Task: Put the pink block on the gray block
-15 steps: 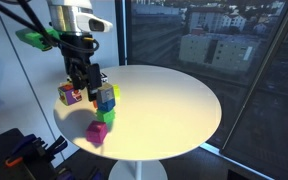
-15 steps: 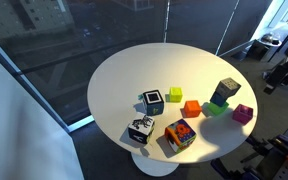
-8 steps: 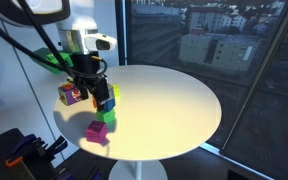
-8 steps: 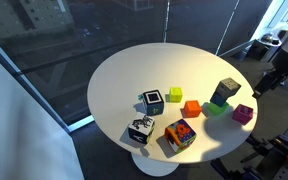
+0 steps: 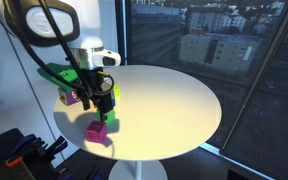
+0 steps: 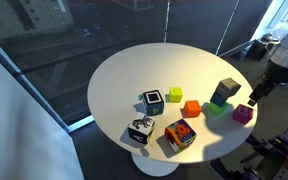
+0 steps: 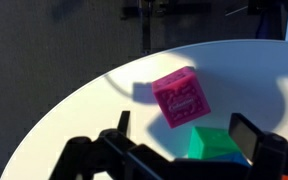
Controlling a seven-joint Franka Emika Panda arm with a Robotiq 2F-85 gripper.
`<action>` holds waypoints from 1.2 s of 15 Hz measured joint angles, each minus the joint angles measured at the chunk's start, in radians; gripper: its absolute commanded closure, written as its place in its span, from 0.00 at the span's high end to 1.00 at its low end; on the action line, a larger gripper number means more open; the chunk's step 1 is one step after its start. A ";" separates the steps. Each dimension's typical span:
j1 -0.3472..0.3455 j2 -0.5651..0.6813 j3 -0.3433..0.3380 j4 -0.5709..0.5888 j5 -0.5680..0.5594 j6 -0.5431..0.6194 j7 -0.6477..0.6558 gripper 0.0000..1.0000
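The pink block (image 7: 181, 96) lies alone on the white round table near its edge; it shows in both exterior views (image 5: 97, 131) (image 6: 243, 114). The gray block (image 6: 225, 91) stands upright on a blue block on top of a green block (image 6: 215, 108), just beside the pink one. My gripper (image 7: 186, 128) is open and empty. It hangs low over the table, with the pink block just beyond its fingertips (image 7: 249, 133) and the green block (image 7: 216, 143) between them. In an exterior view the gripper (image 5: 99, 100) hides the gray block.
An orange block (image 6: 191, 107), a yellow-green block (image 6: 174, 94), a black-and-teal cube (image 6: 152, 101), a white-and-black cube (image 6: 140, 129) and a multicoloured cube (image 6: 179, 134) sit on the table (image 6: 134, 70). The table edge runs close past the pink block.
My arm has swung lower and closer to the pink and green blocks. The gripper stays open. No block has moved.
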 measured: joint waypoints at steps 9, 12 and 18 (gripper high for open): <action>0.000 0.074 0.000 0.000 0.000 0.037 -0.026 1.00; 0.000 0.096 0.001 0.000 0.000 0.066 -0.026 1.00; 0.001 0.145 0.003 0.001 -0.009 0.099 -0.026 1.00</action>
